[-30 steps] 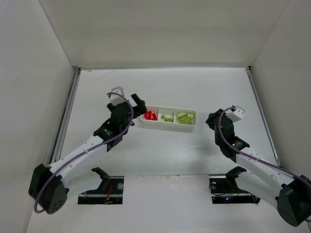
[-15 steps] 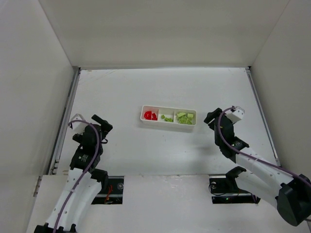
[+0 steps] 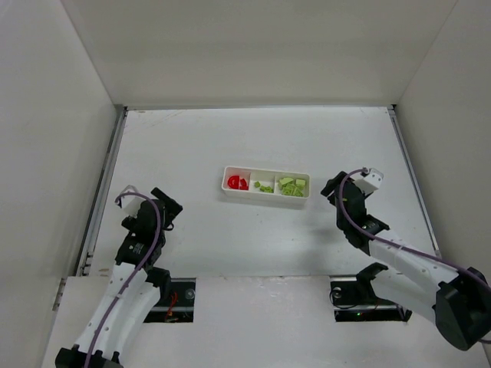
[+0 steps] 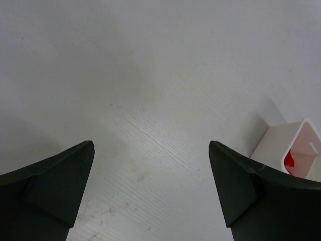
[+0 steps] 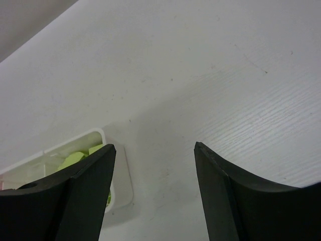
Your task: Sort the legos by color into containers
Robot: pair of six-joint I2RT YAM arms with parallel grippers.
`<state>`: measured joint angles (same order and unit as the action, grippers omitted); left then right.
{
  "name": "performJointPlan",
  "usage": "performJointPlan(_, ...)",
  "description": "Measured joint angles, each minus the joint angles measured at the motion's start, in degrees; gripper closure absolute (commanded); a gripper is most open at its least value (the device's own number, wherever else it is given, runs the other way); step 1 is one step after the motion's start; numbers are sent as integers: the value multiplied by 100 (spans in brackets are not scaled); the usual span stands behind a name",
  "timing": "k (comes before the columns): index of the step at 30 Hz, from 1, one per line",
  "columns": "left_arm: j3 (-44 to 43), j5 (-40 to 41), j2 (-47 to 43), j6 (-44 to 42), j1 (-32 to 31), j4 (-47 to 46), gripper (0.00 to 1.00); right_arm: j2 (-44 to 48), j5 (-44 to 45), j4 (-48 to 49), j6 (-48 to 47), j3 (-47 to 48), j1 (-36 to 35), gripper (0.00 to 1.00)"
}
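The white tray (image 3: 266, 197) lies mid-table. Its left compartment holds red legos (image 3: 237, 182), its middle compartment a few lime-green legos (image 3: 265, 186), and its right compartment several lime-green legos (image 3: 291, 186). My left gripper (image 3: 170, 208) is open and empty, low at the left, well away from the tray; its wrist view shows the tray's left end (image 4: 281, 143) with red inside (image 4: 289, 160). My right gripper (image 3: 331, 188) is open and empty just right of the tray; its wrist view shows the tray's right end (image 5: 119, 181) with green legos (image 5: 72, 159).
White walls enclose the table on the left, back and right. A metal rail (image 3: 103, 188) runs along the left edge and another (image 3: 414, 184) along the right. Bare table (image 3: 253, 142) lies behind the tray.
My left arm has pulled back from the tray's left end to the near left of the table. The right arm has barely shifted.
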<state>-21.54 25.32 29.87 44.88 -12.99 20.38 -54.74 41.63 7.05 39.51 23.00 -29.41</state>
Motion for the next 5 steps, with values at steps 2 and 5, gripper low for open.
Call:
performJointPlan(2,0,-48,0,22,0,-15,0,92,2,-2,-7,0,-4,29)
performJointPlan(5,-2,-76,37,24,0,-57,0,326,2,2,-7,0,-7,29)
